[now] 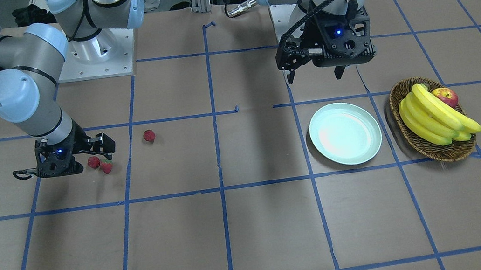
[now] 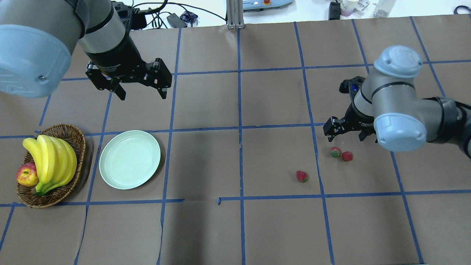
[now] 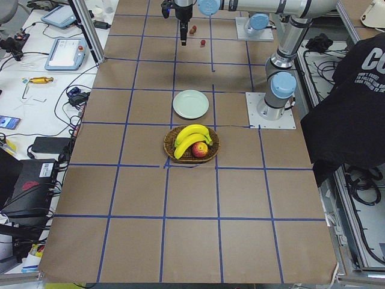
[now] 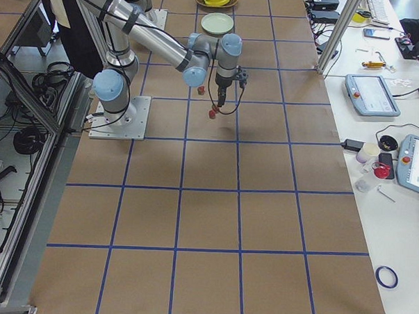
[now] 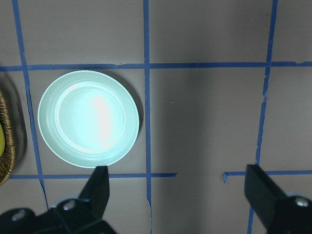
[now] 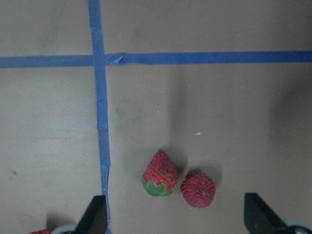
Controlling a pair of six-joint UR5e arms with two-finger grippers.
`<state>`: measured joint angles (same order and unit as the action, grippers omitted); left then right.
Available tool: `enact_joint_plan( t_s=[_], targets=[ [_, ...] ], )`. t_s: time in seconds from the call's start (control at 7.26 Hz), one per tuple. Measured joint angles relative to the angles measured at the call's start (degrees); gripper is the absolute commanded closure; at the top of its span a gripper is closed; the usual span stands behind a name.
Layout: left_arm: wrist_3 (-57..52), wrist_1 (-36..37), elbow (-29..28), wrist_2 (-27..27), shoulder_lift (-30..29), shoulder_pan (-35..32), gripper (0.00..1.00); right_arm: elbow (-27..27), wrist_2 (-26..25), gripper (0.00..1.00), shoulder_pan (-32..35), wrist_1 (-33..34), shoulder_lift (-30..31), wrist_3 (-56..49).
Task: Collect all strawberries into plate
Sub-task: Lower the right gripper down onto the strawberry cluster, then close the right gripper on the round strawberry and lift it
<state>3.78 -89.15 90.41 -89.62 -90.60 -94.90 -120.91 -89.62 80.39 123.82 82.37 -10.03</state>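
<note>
My right hand (image 2: pixel 345 137) hangs over the desk (image 2: pixel 235 228) at the right of the overhead view, fingers spread wide and gripping nothing. Just below it in that view lie the first strawberry (image 2: pixel 335 152), green cap showing, and the second strawberry (image 2: pixel 347 156) close beside it. In my right wrist view the two sit low in the frame, between my fingertips. The third strawberry (image 2: pixel 302 176) lies apart, lower and nearer the centre. All three rest on the desk, well apart from the plate (image 2: pixel 130 159) at lower left. My left hand (image 2: pixel 142 94), also spread, hovers at upper left, above the plate in the frame. The basket (image 2: pixel 79 147) of bananas (image 2: pixel 51 162) and an apple (image 2: pixel 27 175) sits just left of the plate.
</note>
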Motion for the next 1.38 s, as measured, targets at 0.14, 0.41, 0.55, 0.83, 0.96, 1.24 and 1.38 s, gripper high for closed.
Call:
enact_joint_plan(
  t_s=[0.14, 0.41, 0.55, 0.83, 0.96, 1.24, 1.38],
  targets=[
    [0.00, 0.04, 0.07, -0.02, -0.01, -0.19, 0.00, -2.18, -0.21, 0.04, -0.64, 1.92, -0.30, -1.87],
    [0.00, 0.10, 0.11, -0.03, -0.01, -0.26, 0.00, -4.30, -1.19, 0.03, -2.19, 2.97, -0.43, -6.77],
    [0.00, 0.11, 0.10, -0.03, -0.02, -0.28, 0.00, -4.64, -1.41, 0.04, -2.52, 3.08, -0.55, -9.95],
    [0.00, 0.18, 0.06, -0.03, -0.05, -0.28, 0.00, -4.76, -1.14, 0.04, -2.67, 4.47, -2.34, -16.08],
    [0.02, 0.29, 0.08, -0.03, -0.11, -0.28, 0.00, -4.77, -1.03, 0.05, -2.69, 6.06, -3.62, -18.79],
    [0.02, 0.37, 0.11, -0.03, -0.17, -0.28, 0.00, -4.80, -0.79, 0.11, -2.69, 7.20, -4.75, -23.05],
    [0.01, 0.37, 0.10, -0.03, -0.18, -0.28, 0.00, -4.83, -0.68, 0.11, -2.69, 7.28, -4.87, -24.97]
  ],
)
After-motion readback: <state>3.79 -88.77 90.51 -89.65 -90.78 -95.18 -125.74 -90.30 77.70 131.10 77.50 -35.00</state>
